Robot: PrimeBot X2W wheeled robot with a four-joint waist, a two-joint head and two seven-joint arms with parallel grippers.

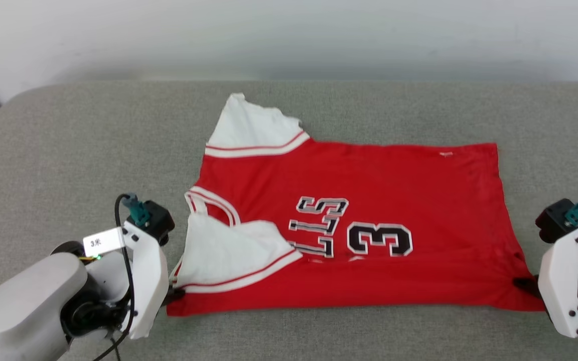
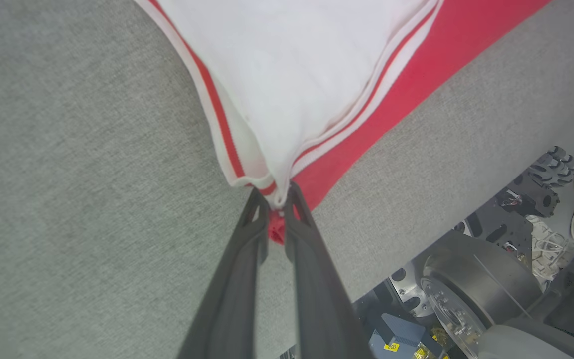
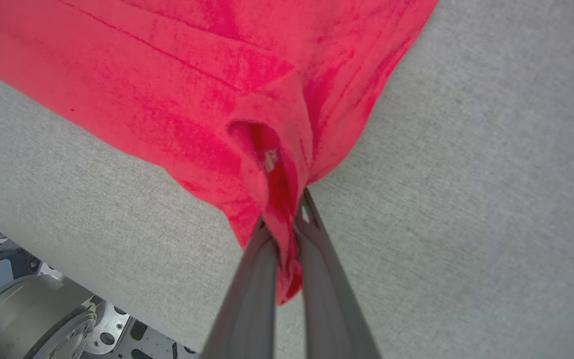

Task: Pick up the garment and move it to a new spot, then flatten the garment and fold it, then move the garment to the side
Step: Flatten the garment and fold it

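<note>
The garment [image 1: 369, 250] lay spread across the middle of the grey cloth-covered desk [image 1: 68, 150], neck toward the robot's left and hem toward its right. It lay mostly flat, with the black, white-outlined lettering [image 1: 319, 225] and the number 3 [image 1: 379, 239] facing up. The far white sleeve [image 1: 249, 128] stuck out toward the wall. The near white sleeve [image 1: 224, 250] was folded in over the red chest, its striped trim running slantwise.

The left claw [image 1: 173, 296] was at the near left corner of the shirt. In the left wrist view, the left claw [image 2: 277, 197] was closed narrowly on a pinch of cloth [image 2: 287, 75] where the striped sleeve edge met the red body, with a small red tuck showing between the dark fingers [image 2: 247, 259].

The right claw [image 1: 522, 283] sat at the near right corner, at the hem. In the right wrist view, the right claw [image 3: 287, 219] was clamped on a bunched fold of red fabric [image 3: 192, 75] — the cloth puckered up around the tips, and a red tail hung down between the fingers [image 3: 317, 279].

Past the desk's near edge, the left wrist view showed the robot's grey wheeled base [image 2: 476, 284].
</note>
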